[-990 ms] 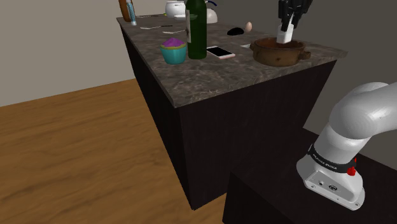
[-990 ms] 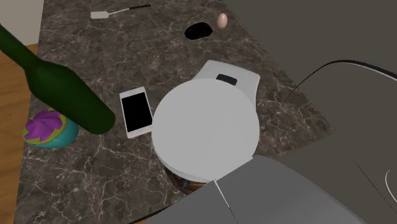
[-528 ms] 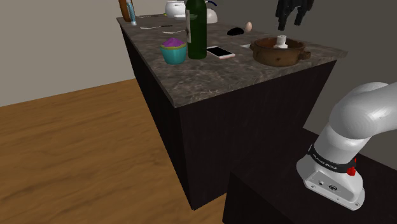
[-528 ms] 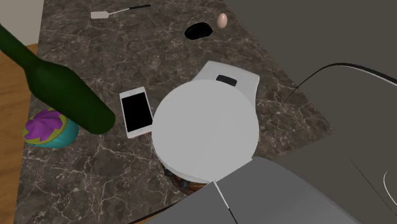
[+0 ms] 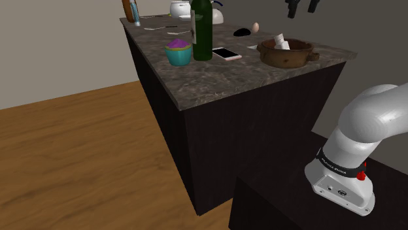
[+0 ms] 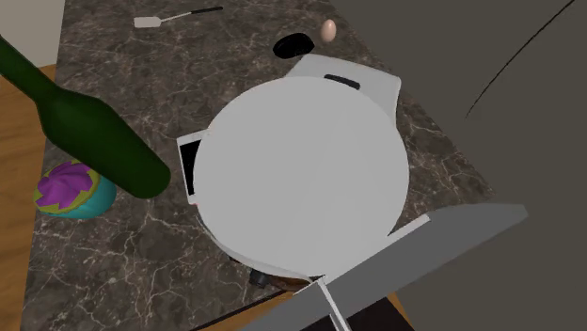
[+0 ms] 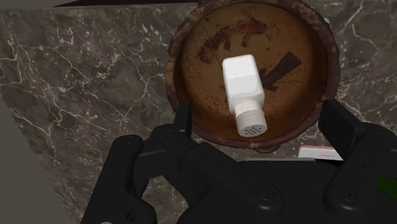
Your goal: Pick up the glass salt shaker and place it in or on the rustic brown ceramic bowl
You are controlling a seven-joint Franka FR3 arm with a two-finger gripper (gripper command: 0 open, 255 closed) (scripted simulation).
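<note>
From my station, the arm (image 5: 363,125) rises from its stand at the shoulder view's lower right. The gripper (image 5: 301,11) hangs well above the dark marbled countertop (image 7: 83,95), cut off by that view's top edge, so I see little more than its black tips there. The wrist camera looks straight down, and the two fingers (image 7: 183,121) stand spread wide apart on either side of the brown bowl (image 7: 197,89), touching nothing. The salt shaker (image 7: 243,86) lies on its side inside the bowl. It is a plain white block, with its perforated cap pointing towards the gripper. In the shoulder view it leans against the bowl's inner wall with its upper end poking above the rim. The second exterior view is hard to use, because a big white round section of the arm covers the middle of it and hides nearly all of the bowl and most of the smartphone (image 6: 188,167). Around it I can pick out the green bottle (image 6: 94,127), a teal cup with a purple top (image 6: 73,188), an egg (image 6: 328,30) and a black object (image 6: 293,43) I cannot identify. A small flat white item (image 7: 318,153) sits just beside the bowl, half hidden behind one finger, and I cannot tell what it is.
</note>
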